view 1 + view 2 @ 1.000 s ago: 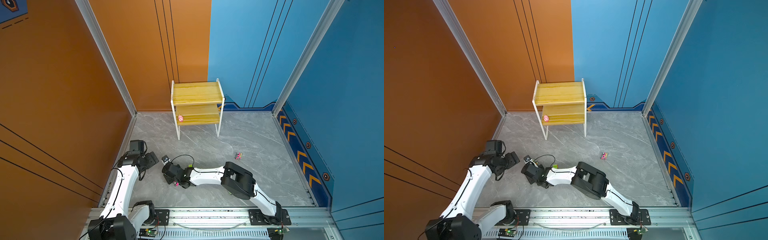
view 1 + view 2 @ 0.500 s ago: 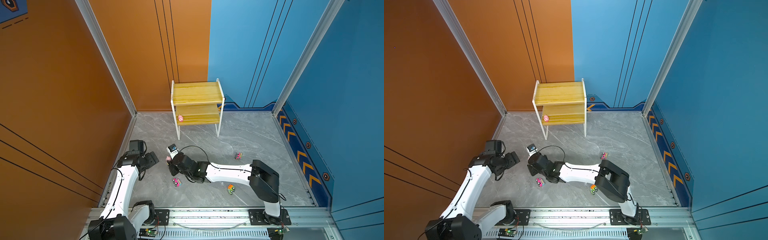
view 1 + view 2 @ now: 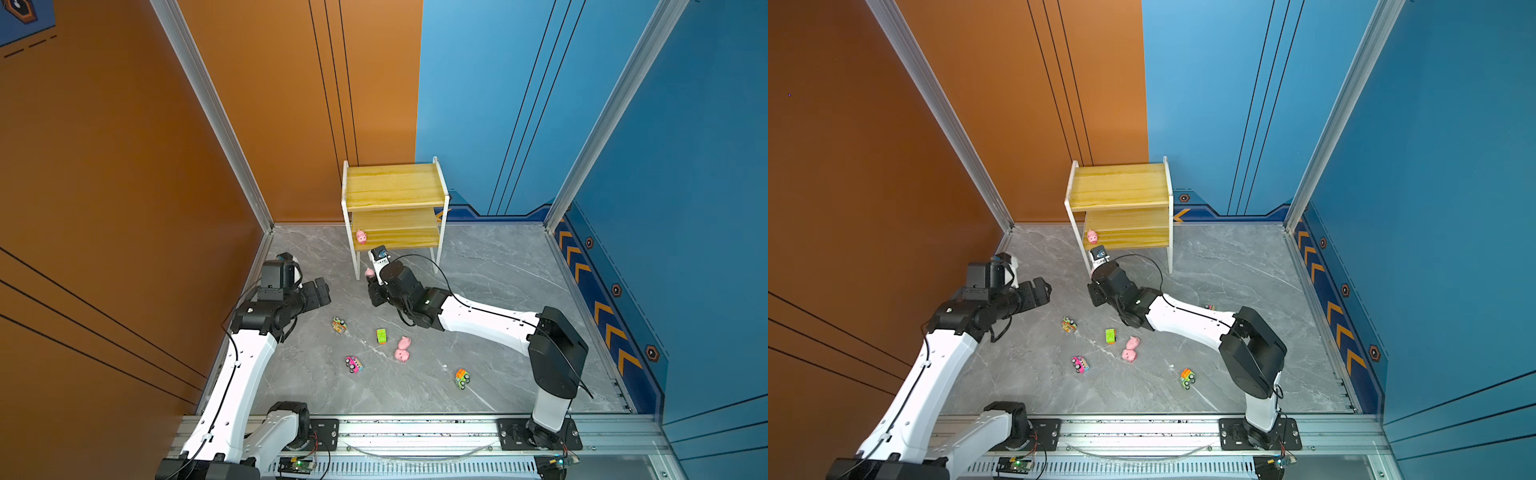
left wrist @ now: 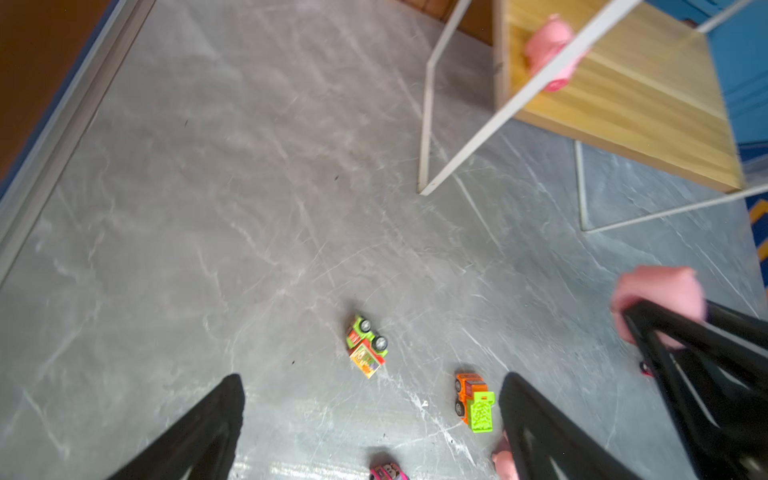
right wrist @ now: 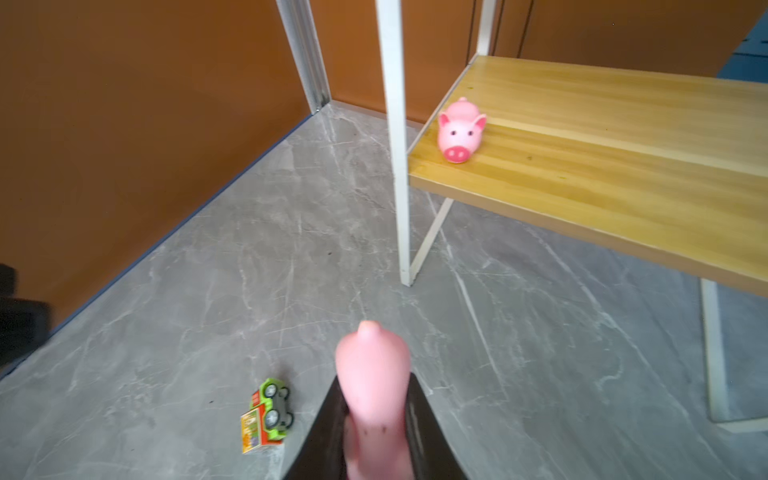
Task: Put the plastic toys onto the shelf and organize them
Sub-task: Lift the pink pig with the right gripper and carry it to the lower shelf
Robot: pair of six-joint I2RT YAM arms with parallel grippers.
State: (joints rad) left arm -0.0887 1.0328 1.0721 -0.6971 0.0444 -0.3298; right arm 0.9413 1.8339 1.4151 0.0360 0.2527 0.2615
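One round pink plastic pig [image 5: 374, 361] pinched in right gripper [image 5: 376, 384], long axis along fingers. Target: lower board of yellow-wood white-frame shelf [image 5: 582, 166] ahead + higher, past front corner leg. Right arm nearer; left gripper [image 3: 319, 291] spread, empty.

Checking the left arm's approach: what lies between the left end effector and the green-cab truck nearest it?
Only bare grey floor lies between the open left end effector and the green-cab truck, as both top views show.
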